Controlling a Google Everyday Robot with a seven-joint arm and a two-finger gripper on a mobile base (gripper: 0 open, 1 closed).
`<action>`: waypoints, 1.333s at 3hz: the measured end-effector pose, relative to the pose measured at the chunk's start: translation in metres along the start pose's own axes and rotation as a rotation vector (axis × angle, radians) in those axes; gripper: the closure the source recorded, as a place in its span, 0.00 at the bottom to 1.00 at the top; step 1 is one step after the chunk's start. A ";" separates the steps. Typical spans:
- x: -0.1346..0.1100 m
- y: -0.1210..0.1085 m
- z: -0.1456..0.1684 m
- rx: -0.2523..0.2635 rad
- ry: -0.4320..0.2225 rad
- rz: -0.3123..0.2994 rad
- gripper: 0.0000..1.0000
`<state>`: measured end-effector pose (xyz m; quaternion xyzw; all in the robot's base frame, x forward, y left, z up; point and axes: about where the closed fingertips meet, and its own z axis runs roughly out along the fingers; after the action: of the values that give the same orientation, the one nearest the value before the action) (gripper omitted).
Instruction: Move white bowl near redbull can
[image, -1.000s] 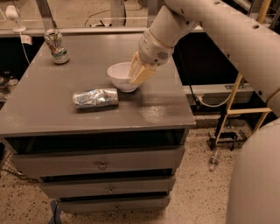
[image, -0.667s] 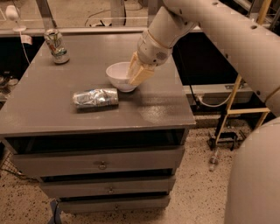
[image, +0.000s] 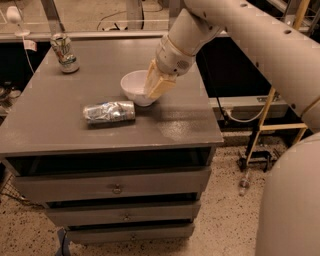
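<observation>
Gripper (image: 159, 90) was down at the right side of the white bowl (image: 133, 86), and as far as I could make out its tan fingers (image: 156, 82) were opening at the bowl's right rim, so it looked like it was letting go of it. Bowl was sitting upright around the middle of the grey cabinet top (image: 100, 65), a bit toward the back and right. The redbull can (image: 109, 111) was lying on its side just in front and to the left of the bowl, really close but with a thin gap, crinkly silver with blue bits, its long side running left to right. Way off in the far left corner stood another can (image: 64, 52), upright, with white, green and red print, well apart from both. The big pale arm (image: 240, 35) came in from the upper right and angled down to the bowl. Below the top were drawers, and the upper drawer (image: 117, 189) had a small round knob.
</observation>
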<state>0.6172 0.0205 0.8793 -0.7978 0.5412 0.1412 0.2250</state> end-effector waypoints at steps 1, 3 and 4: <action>-0.001 -0.001 0.002 -0.001 -0.001 -0.001 0.05; 0.000 0.000 -0.005 0.023 0.027 0.009 0.00; 0.006 0.005 -0.035 0.087 0.102 0.038 0.00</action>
<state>0.6138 -0.0037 0.9058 -0.7830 0.5727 0.0810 0.2289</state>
